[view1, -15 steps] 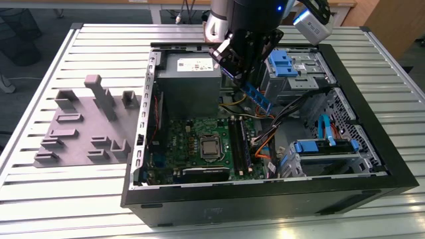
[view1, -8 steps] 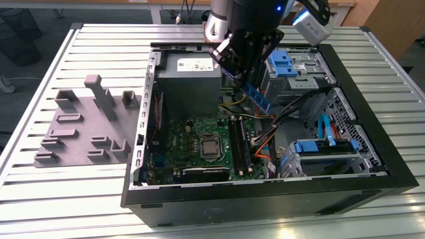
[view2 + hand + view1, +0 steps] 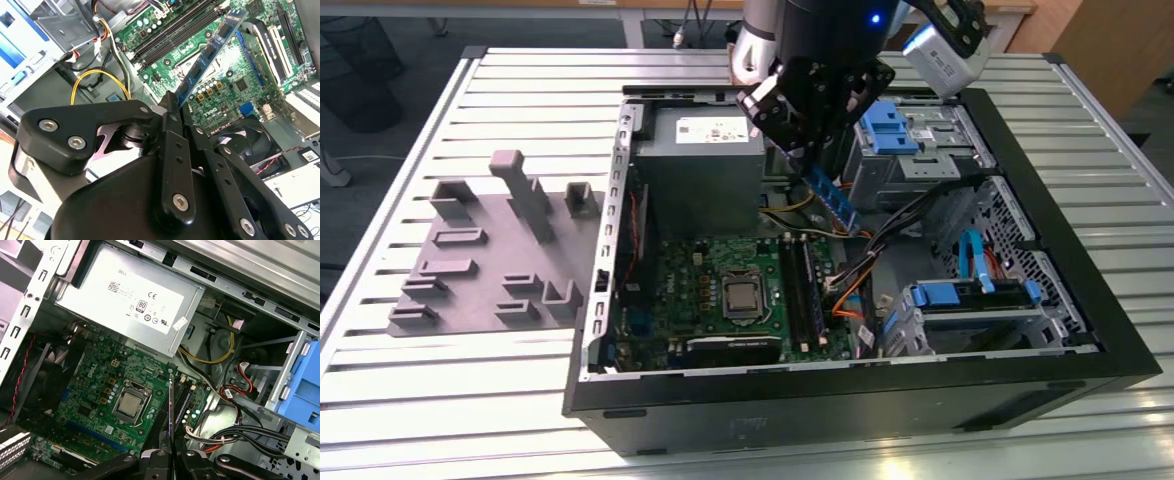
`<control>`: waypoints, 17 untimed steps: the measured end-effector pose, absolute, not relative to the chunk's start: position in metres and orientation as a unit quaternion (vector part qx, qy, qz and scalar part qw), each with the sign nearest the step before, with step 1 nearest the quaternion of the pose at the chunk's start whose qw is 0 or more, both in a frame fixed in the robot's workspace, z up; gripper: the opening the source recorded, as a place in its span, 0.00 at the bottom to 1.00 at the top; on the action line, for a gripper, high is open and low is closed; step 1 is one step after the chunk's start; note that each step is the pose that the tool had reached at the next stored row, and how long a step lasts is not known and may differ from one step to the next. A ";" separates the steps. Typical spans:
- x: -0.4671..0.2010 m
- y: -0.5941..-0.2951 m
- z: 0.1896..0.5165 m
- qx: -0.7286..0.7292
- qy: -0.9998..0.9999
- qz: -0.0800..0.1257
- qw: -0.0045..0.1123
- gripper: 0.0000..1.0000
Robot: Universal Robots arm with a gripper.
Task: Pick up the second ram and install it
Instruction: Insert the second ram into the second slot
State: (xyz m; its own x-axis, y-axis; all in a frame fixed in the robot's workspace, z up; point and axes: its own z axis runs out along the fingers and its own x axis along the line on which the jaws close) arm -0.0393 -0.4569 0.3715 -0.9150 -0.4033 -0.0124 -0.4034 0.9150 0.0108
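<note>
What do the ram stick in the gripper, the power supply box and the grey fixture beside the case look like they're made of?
The second ram, clamped in the gripper: blue circuit board, probably glossy laminate, carrying dark chips. The power supply box: seemingly bare sheet metal, dull silver with folded edges. The grey fixture: likely matte plastic, uniform grey with blocky raised shapes; it could be printed.

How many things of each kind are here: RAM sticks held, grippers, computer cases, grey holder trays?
RAM stick: 1
Gripper: 1
Computer case: 1
Grey tray: 1
Total: 4
</note>
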 end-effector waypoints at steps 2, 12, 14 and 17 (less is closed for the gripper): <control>-0.039 -0.457 0.371 -0.206 0.979 0.007 0.005 0.14; -0.039 -0.457 0.371 -0.206 0.979 0.007 0.005 0.14; -0.039 -0.457 0.371 -0.206 0.979 0.007 0.005 0.14; -0.039 -0.457 0.371 -0.205 0.979 0.007 0.005 0.14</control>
State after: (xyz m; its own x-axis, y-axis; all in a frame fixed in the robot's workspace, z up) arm -0.0393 -0.4569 0.3715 -0.9163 -0.4004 -0.0124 -0.4005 0.9162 0.0107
